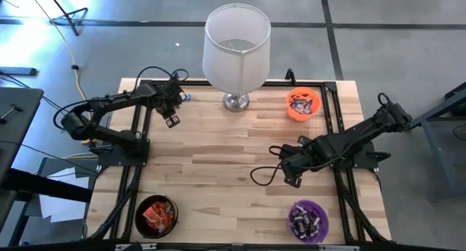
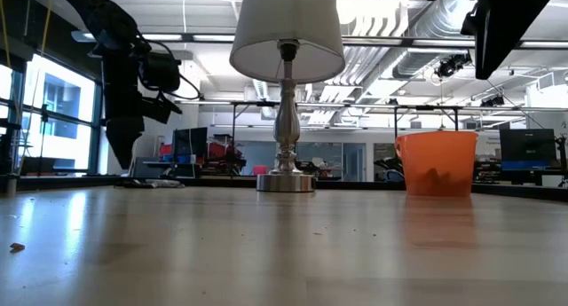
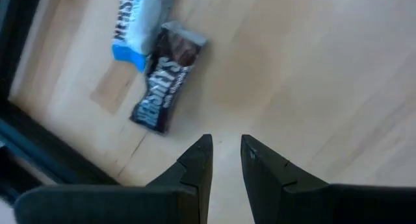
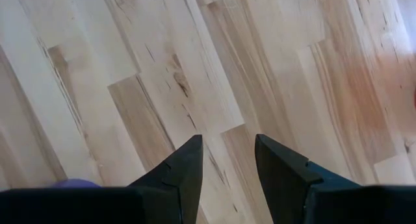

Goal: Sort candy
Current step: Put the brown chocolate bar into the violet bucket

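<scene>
- My bench is a pale wood-plank top with visible seams, framed by dark rails; grey floor surrounds it in the high view.
- A lamp with a white shade and metal base stands at the far edge, centre.
- I see three bowls: an orange bowl at far right, a purple bowl at near right, and a black bowl at near left, each with candy inside.
- The left gripper hovers above the far left corner, its fingers a narrow gap apart and holding nothing.
- Two pieces of candy lie loose on the wood just ahead of it: a dark brown bar touching a blue-white bar, near the dark frame rail.
- The right gripper hangs over bare planks right of centre, fingers spread, empty.
- The low view shows a room with large windows at left, ceiling ducts, strip lights and monitors behind the bench.
</scene>
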